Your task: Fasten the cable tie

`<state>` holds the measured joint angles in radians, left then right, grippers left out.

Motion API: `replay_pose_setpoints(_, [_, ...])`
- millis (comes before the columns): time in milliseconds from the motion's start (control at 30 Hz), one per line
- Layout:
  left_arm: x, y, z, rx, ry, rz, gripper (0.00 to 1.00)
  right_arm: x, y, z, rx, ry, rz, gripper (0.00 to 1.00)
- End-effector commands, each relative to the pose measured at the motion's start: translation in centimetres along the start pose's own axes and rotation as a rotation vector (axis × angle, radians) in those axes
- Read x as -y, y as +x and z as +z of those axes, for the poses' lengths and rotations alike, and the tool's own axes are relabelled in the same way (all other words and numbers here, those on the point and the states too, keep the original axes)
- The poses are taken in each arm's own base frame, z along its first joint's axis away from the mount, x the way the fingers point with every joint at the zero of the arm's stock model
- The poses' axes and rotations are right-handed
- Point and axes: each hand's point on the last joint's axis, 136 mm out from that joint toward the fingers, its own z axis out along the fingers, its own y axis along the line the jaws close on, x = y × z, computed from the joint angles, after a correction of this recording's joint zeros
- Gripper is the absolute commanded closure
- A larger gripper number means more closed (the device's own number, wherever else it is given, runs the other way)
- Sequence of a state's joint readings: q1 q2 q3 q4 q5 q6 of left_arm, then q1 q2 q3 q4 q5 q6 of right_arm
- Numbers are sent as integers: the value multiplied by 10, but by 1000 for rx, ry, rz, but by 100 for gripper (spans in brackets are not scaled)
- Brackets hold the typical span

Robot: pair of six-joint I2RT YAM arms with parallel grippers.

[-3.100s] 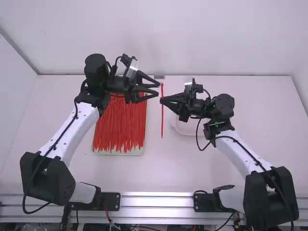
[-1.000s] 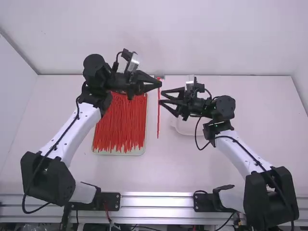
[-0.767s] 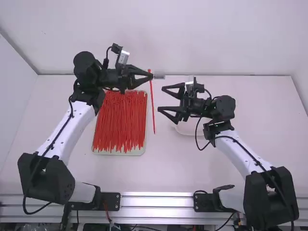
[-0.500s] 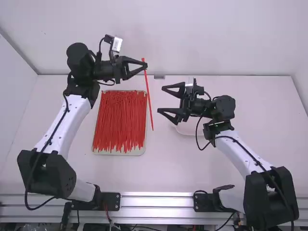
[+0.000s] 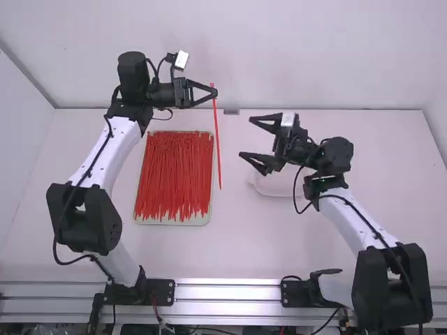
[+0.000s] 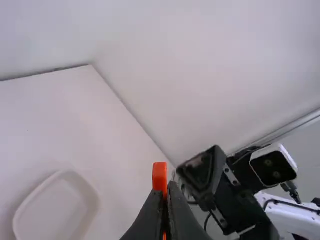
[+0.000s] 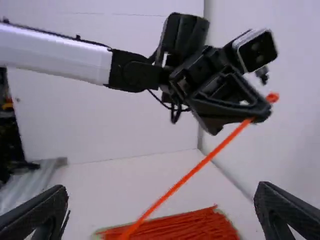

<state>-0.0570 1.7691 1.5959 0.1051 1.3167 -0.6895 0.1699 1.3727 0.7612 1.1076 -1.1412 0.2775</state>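
Holding one cable tie aloft between the two arms, above the table.
The left gripper (image 5: 208, 93) is raised, with its fingers closed on the head end of the red cable tie (image 5: 217, 139). The strap slants down diagonally, and in the high view its free tip lies just right of the tray (image 5: 174, 222), which carries a layer of spare ties (image 5: 174, 174). The right gripper (image 5: 255, 141) is near the strap without touching it, with its fingers spread fully apart. It sits over a shallow white dish (image 5: 274, 188) on the table (image 5: 391, 160).
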Motion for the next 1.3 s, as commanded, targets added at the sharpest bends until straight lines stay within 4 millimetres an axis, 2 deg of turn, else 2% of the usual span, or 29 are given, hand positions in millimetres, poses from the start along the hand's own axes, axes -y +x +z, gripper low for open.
replay_pose_setpoints(0, [18,-4,0,-17,35,22,97,-6,6,-6,-10,-31,-262,1])
replay_pose_setpoints(133, [17,-4,0,-16,30,-110,98,-13,17,-10,-21,-80,-491,1])
replay_pose_setpoints(367, [10,0,1,-15,5,-206,98,-36,38,-16,4,-192,-870,1])
replay_pose_setpoints(633, [1,17,5,-50,-24,-378,98,-54,52,-9,57,-238,-1164,1])
replay_pose_setpoints(767, [3,27,12,-80,-18,-378,98,-68,55,-1,101,-275,-1254,1])
replay_pose_setpoints(967, [7,41,24,-125,-10,-391,98,-83,56,8,140,-315,-1261,1])
replay_pose_setpoints(1267, [3,48,26,-137,-23,-422,98,-91,63,8,169,-331,-1358,1])
